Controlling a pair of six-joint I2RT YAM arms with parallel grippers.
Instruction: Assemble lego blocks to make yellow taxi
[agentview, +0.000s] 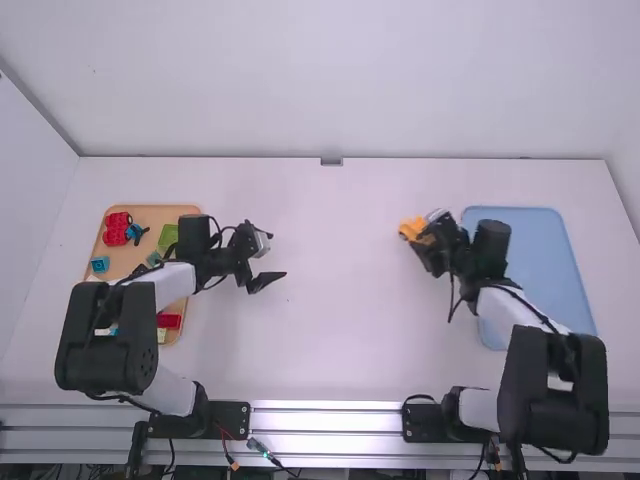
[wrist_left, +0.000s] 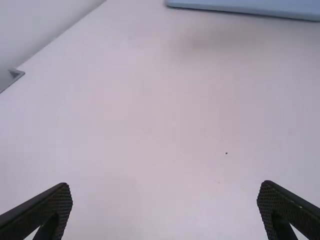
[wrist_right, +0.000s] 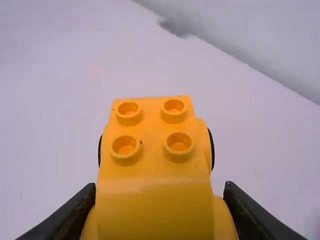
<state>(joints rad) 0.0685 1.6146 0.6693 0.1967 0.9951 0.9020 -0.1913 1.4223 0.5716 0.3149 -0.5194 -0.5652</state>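
Observation:
Near the middle right of the table, my right gripper (agentview: 424, 240) holds a yellow car-shaped block (agentview: 411, 229). In the right wrist view the yellow block (wrist_right: 152, 165) shows several studs on top and dark wheels at its sides, and my right gripper (wrist_right: 160, 212) is shut on it, one finger at each side. My left gripper (agentview: 270, 259) is beside the wooden tray, over bare table. In the left wrist view the left gripper (wrist_left: 165, 205) stands open, its fingers wide apart with nothing between them.
At the left, a wooden tray (agentview: 145, 214) holds a red piece (agentview: 117, 228), a green block (agentview: 168, 237), a teal block (agentview: 100, 264) and another red block (agentview: 169, 321), partly under the left arm. A blue tray (agentview: 545, 262) lies at the right, partly behind the right arm.

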